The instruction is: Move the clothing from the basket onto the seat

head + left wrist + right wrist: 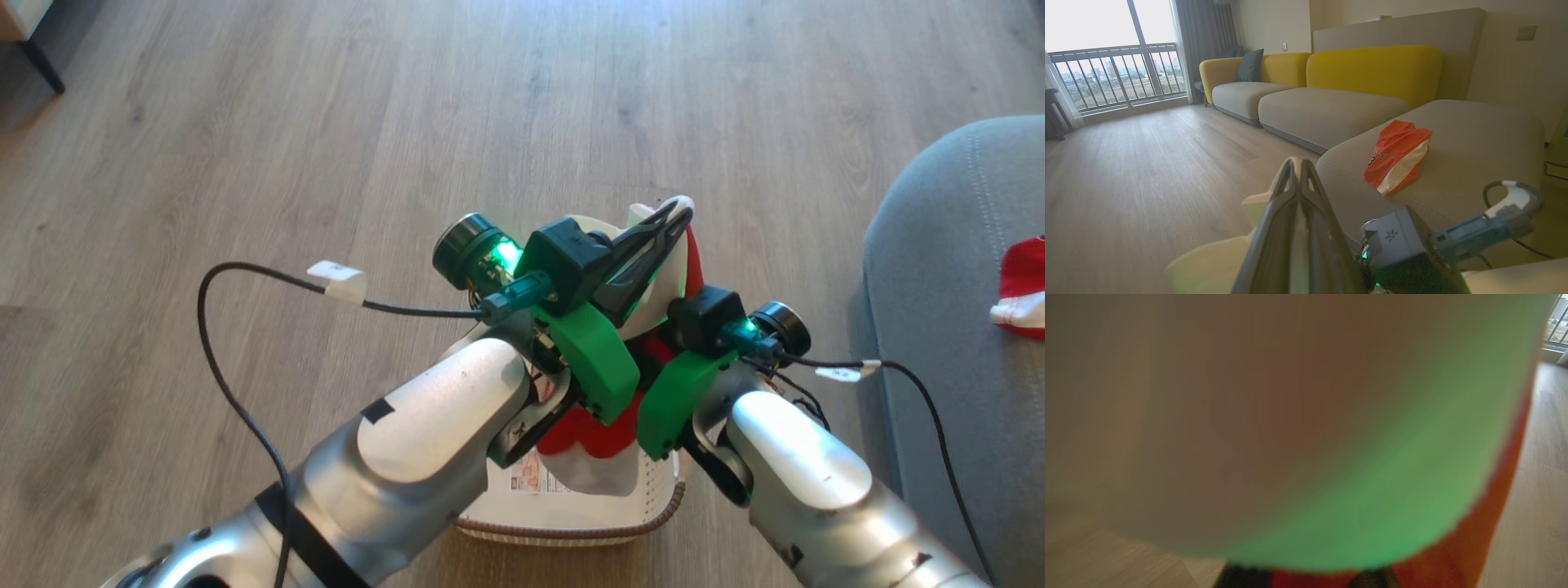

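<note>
Clothing (1290,416): white-and-red sports garment, held up above the basket (571,531), cloth lying right against the right wrist camera.

Right end effector (1306,582): raised above the basket, fingers at the cloth. It is half open. Any hold cannot be told.

Left end effector (682,214): fingers pressed together, holding the garment's white cloth, poised over the basket's far side.

Seat (939,327): grey cushion near the basket, across a strip of wood floor (326,163). One red-and-white garment (1024,286) already lies on it.

Hazards, as judged:
- A shallow pinch may take only one fold, and the cloth slips free.
- A trailing hem may snag the rim and tip the light basket.
- The close-set arms may knock together.
- A drop on the rounded corner may slide to the floor.
</note>
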Robot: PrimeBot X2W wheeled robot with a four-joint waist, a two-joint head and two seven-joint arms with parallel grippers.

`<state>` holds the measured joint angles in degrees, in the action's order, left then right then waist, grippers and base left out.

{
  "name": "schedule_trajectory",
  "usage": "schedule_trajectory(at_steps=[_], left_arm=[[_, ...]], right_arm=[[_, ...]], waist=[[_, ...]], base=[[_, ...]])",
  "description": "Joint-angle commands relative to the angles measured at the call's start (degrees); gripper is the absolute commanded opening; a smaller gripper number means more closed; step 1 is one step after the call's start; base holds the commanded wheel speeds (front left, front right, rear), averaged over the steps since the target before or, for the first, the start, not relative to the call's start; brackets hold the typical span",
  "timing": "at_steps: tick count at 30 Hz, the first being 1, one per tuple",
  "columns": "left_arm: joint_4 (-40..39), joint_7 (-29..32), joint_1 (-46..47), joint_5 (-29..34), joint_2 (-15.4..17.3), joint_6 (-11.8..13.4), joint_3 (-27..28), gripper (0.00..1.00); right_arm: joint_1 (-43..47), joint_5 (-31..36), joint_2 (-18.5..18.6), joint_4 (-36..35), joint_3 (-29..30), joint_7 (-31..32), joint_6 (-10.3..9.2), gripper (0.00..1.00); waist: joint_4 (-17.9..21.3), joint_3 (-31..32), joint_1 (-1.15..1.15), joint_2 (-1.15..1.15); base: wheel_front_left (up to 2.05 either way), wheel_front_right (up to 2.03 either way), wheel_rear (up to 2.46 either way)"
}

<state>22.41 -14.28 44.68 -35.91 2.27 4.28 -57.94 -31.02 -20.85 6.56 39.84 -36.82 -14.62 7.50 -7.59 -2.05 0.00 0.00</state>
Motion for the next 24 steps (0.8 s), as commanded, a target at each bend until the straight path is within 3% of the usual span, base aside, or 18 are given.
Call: schedule_trajectory(at_steps=[1, 9, 10, 11, 12, 18, 24], left_arm=[[-1.9, -0.7, 4.0, -0.6, 0.6, 0.6, 1.6, 0.00], [-1.1, -0.7, 4.2, -1.0, 0.6, 1.1, 1.3, 0.00], [-0.9, -0.7, 4.0, -1.0, 0.6, 1.1, 1.4, 0.24], [-0.9, -0.7, 3.9, -0.9, 0.6, 1.0, 1.7, 0.74], [-0.8, -0.7, 3.6, -0.8, 0.6, 0.9, 1.9, 1.00], [0.3, -0.7, 2.3, 0.2, 0.6, -0.1, 3.6, 1.00], [2.1, -0.7, 0.0, 2.9, 1.0, -2.9, 5.2, 1.00]], right_arm=[[-2.4, -0.8, -1.4, -0.3, -0.5, -0.4, -0.01, 0.00], [-3.3, -2.9, -1.7, -0.2, 1.9, -0.4, -0.01, 0.00], [-3.0, -3.0, -1.4, -0.7, 2.8, -0.4, -0.01, 0.00], [-2.6, -3.2, -1.2, -1.3, 3.7, -0.4, -0.01, 0.00], [-2.2, -3.2, -0.8, -2.1, 4.8, -0.4, -0.01, 0.00], [0.5, -2.8, 1.8, -6.5, 10.6, -0.4, -0.01, 0.00], [4.1, -2.1, 4.4, -11.9, 15.7, -0.4, -0.01, 0.00]], waist=[[-0.4, -0.2, 0.00, 0.00], [-0.6, -0.6, 0.00, 0.00], [-0.4, -0.7, 0.00, 0.00], [-0.1, -0.7, 0.00, 0.00], [0.2, -0.8, 0.00, 0.00], [2.4, -1.2, 0.00, 0.00], [6.7, -1.7, 0.00, 0.00]], base=[[0.00, 0.00, 0.00], [0.00, 0.00, 0.00], [0.00, 0.00, 0.00], [0.00, 0.00, 0.00], [0.00, 0.00, 0.00], [0.00, 0.00, 0.00], [0.00, 0.00, 0.00]])
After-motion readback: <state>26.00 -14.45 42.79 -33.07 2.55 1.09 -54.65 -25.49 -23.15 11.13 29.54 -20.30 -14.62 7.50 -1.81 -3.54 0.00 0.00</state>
